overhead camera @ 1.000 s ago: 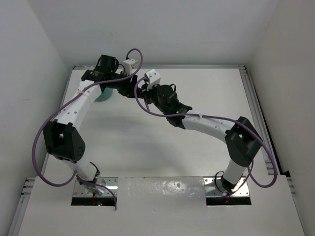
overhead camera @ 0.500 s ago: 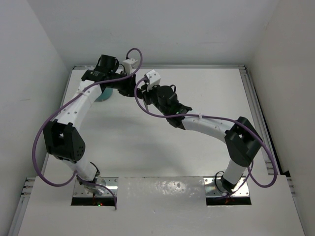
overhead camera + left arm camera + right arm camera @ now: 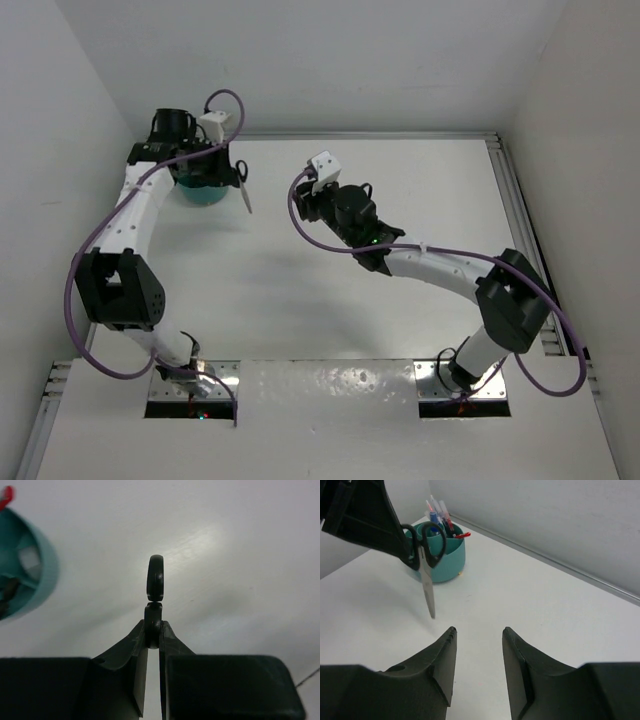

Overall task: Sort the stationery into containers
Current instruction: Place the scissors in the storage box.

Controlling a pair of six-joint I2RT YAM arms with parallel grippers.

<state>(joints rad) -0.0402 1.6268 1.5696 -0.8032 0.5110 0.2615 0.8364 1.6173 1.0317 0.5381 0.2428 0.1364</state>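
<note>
White walls are enclosing a white bench (image 3: 430, 200). At its far left corner the organiser (image 3: 197, 194) is standing, with red, blue and clear pens (image 3: 439, 514) sticking up out of it. The left gripper (image 3: 153, 630) is clamping tight on one black handle loop of the scissors (image 3: 426, 575). It is holding them just beside the organiser, on the side toward the bench's middle, with handles up and closed blades pointing down. The tip seems to be hanging clear of the bench, though no view is showing that plainly. The right gripper (image 3: 479, 635) is hovering near the middle of the bench, facing the scissors and organiser, its jaws standing apart with nothing between them
</note>
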